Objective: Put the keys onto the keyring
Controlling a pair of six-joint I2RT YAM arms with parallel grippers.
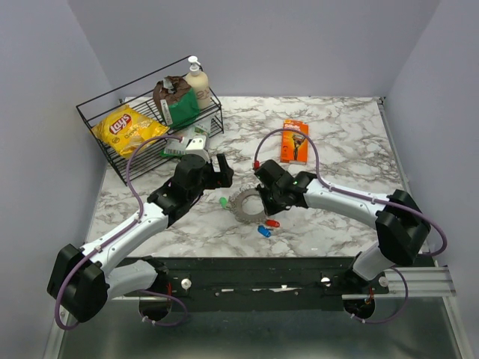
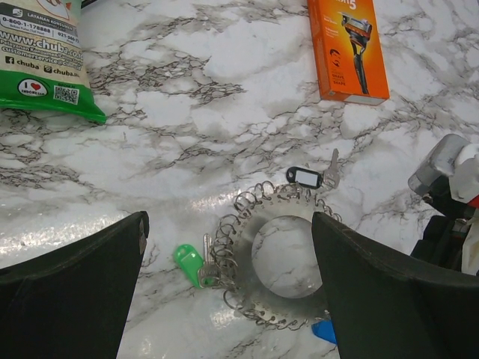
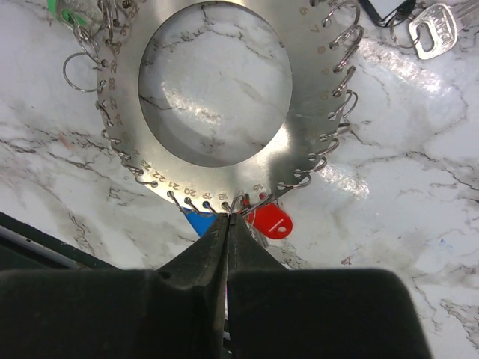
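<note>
White marble with grey veins covers the table (image 1: 344,134), and the keyring (image 3: 299,97), a flat silver disc with a large round hole and small wire loops along its numbered rim, lies flat on it between the two grippers.

The right gripper (image 3: 228,218) has its jaws drawn almost together, only a thin line between them. Its tips sit at the near rim of the keyring, right at one small loop; I cannot tell whether they pinch it. The red key (image 3: 269,222) shows its head just right of the tips, partly under the rim. The blue key (image 3: 198,221) shows its head just left of them. Both blades are hidden, so their direction is unclear.

The left gripper (image 2: 228,217) is spread wide and holds nothing, with the keyring ahead between its fingers (image 2: 75,299). The green key (image 2: 187,263) lies at the ring's rim nearer the left finger; a silver shaft just beside it runs lengthwise away from the gripper. At the far rim sits a black tag (image 2: 303,177) with a plain silver key (image 2: 331,168). Further ahead lies an orange razor box (image 2: 348,48).
</note>
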